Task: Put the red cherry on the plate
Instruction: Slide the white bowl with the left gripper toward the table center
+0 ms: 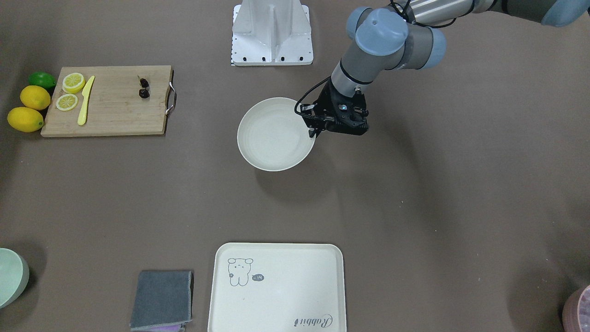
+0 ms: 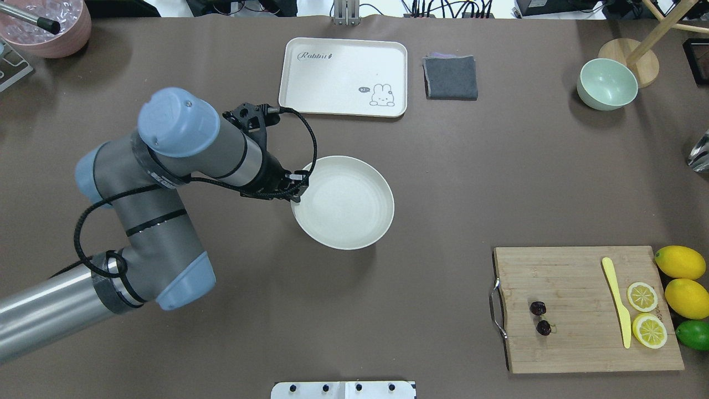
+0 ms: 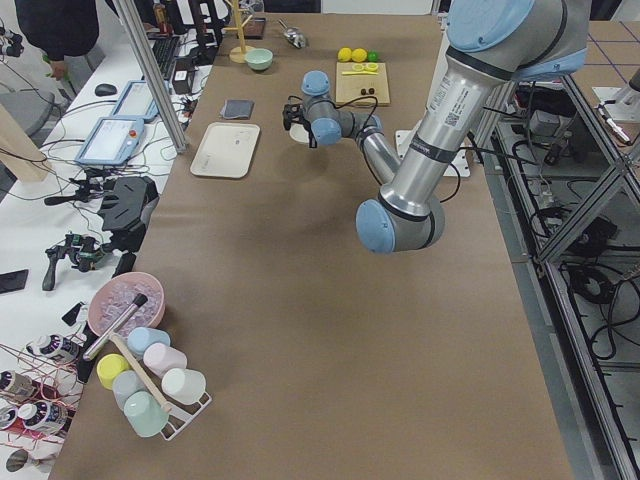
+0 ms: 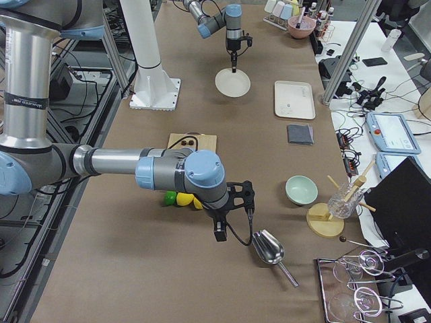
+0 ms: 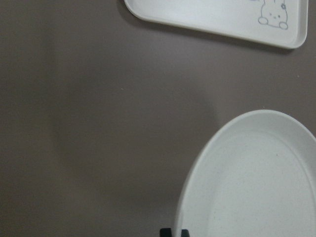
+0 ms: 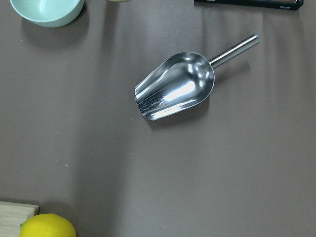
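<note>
1. Counter (image 2: 443,177) with a brown cover; at its far left corner stands a pink bowl (image 2: 52,27).
2. Left arm (image 2: 166,166) reaches in from the left, and the left gripper (image 2: 296,195) hangs over the left rim of the plate (image 2: 354,221). In the wrist view its jaws are a little apart, with the plate's rim held between the tips.
3. Beyond the plate lies a cream tray (image 2: 332,72) with a drawn animal, and just right of that a folded grey cloth (image 2: 451,77).
4. Well right of the plate lies a wooden cutting board (image 2: 581,332). The red cherry (image 2: 537,308), a dark pair, lies on the board's left part near the metal handle, far from the plate.
5. On the board's right part lie a yellow knife (image 2: 617,305) and two lemon slices (image 2: 642,296).
6. Just off the board's right edge sit two lemons (image 2: 679,262) and a lime (image 2: 693,334).
7. A pale green bowl (image 2: 607,84) stands far back on the right.
8. The right gripper (image 4: 220,234) hangs beside a metal scoop (image 6: 175,89); how its jaws stand I cannot tell.
</note>
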You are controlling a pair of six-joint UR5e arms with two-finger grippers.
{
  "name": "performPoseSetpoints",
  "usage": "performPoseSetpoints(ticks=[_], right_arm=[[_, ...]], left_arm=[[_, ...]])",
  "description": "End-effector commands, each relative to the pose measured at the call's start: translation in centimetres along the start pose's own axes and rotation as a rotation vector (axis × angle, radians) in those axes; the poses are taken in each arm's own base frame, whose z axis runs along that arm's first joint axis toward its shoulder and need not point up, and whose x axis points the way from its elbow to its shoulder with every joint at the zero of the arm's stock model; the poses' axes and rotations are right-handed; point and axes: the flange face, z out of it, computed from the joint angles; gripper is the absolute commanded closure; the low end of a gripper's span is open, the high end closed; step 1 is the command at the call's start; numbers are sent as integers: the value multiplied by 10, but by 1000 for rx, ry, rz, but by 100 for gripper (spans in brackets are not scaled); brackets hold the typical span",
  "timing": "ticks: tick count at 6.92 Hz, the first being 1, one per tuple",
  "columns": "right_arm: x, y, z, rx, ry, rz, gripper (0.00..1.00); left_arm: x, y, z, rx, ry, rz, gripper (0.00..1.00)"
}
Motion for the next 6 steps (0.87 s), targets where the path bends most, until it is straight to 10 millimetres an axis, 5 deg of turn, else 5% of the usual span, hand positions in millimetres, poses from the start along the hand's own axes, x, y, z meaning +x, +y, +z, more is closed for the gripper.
performPoseSetpoints(ticks=[1,4,5,6], right_arm=[[1,5,2,-4,-1,4,1],[2,9,3,-7,-1,1,1],[2,9,2,-7,-1,1,1],[2,9,2,-6,-1,0,1]], left_arm=[[4,33,43,42,3,14,100],[-29,26,84,59,78,44,100],[-32,25,84,60,75,48,72],[-32,21,79,70,78,50,24]])
